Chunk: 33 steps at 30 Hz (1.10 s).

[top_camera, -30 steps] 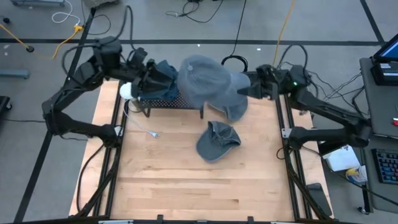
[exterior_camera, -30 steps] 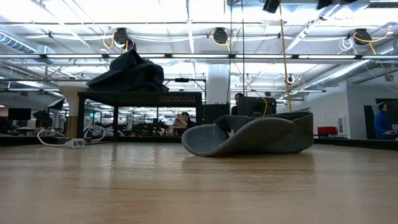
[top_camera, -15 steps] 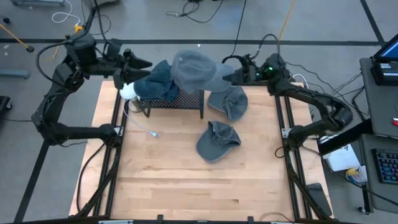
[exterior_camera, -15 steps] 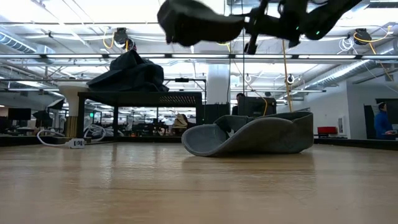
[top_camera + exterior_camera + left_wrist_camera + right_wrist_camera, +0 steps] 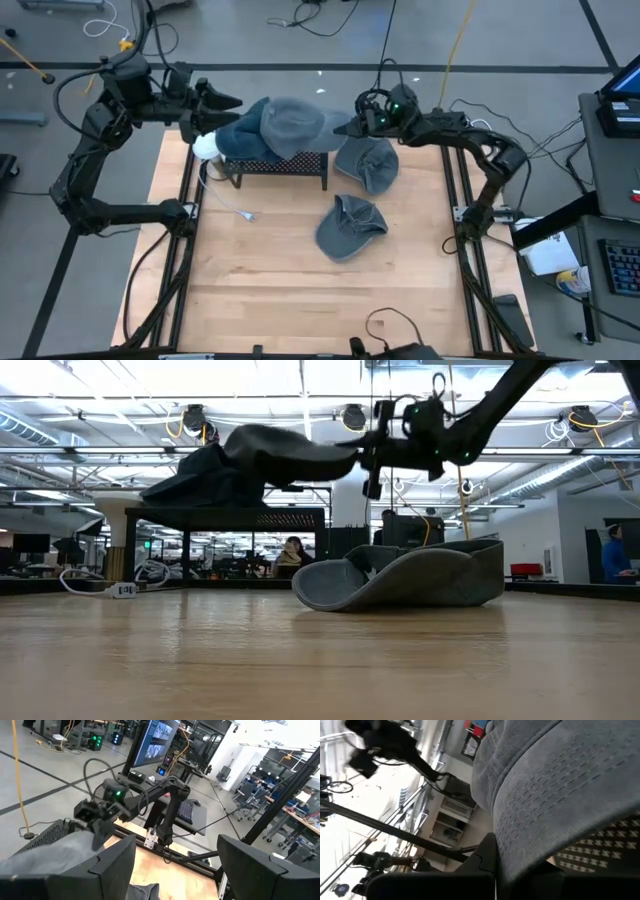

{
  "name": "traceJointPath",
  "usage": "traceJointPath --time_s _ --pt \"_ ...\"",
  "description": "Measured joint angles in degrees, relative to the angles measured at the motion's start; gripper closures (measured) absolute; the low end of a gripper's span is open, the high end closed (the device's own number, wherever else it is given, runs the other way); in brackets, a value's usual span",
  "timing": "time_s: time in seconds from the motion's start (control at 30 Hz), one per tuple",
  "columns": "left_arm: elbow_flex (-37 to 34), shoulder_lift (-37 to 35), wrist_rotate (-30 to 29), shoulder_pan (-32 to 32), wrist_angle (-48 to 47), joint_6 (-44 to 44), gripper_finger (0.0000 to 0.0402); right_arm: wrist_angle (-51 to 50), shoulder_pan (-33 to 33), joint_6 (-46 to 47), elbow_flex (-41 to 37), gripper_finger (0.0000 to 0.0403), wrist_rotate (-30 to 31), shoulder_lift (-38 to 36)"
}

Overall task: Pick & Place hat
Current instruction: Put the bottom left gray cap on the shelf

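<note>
Rack (image 5: 300, 163) under held hat (image 5: 290, 125); two hats (image 5: 365, 165) beside.

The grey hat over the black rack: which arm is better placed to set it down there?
The right. Its gripper already holds the grey hat above the black rack; the left gripper waits open at the rack's far left end.

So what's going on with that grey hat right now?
Right gripper shut on grey hat, over rack. Left gripper open beside it. Nothing blocking.
</note>
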Motion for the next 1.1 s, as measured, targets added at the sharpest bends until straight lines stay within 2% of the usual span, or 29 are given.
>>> traceJointPath --time_s 0.4,0.67,0.83,0.97,1.1 --pt "0.00 0.00 0.00 -0.01 0.03 0.55 0.0119 -0.50 2.38 -5.60 0.02 0.0402 6.82 3.94" --pt "0.00 0.00 0.00 -0.02 0.15 0.55 0.0119 -9.88 3.38 -12.02 0.02 0.0402 10.14 3.93" --pt "0.00 0.00 0.00 -0.02 0.39 0.47 0.0119 -11.38 3.78 -13.30 0.02 0.0401 12.23 3.93" --pt "0.00 0.00 0.00 -0.02 0.39 0.50 0.0119 -11.54 3.74 -13.16 0.00 0.0378 13.81 3.93" --pt "0.00 0.00 0.00 0.00 0.40 0.60 0.0119 -12.51 3.87 -12.79 0.00 0.0329 15.41 3.93"
